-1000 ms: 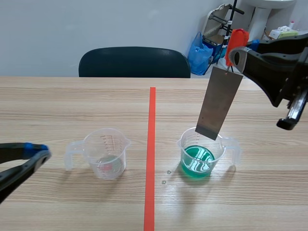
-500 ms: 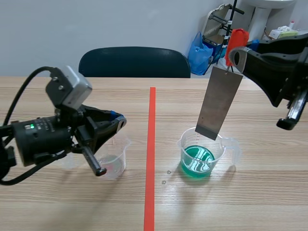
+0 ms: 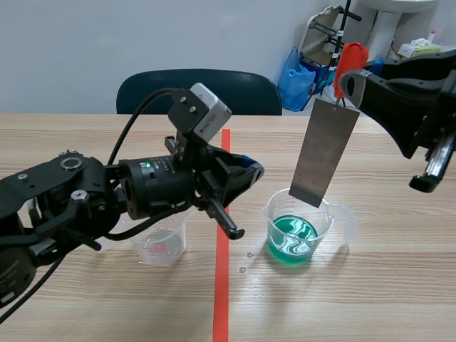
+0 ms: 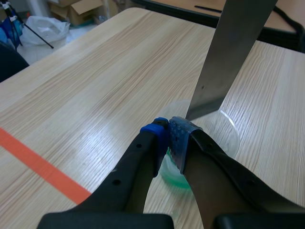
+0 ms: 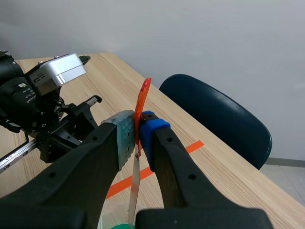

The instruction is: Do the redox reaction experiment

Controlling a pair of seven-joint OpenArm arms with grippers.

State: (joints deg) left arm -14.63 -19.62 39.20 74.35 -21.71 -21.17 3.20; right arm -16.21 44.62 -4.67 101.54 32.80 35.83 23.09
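Pinching the grey metal strip (image 3: 326, 151) by its orange-red clip (image 3: 350, 60) in the right gripper (image 5: 137, 133) just over the clear beaker of green liquid (image 3: 329, 226) at right, dipping apparently yet to do, left gripper (image 4: 167, 136) pressed together.

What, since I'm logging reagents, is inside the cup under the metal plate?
Green liquid sits in the cup; the metal plate hangs above it. The plate's corner covers part of the rim.
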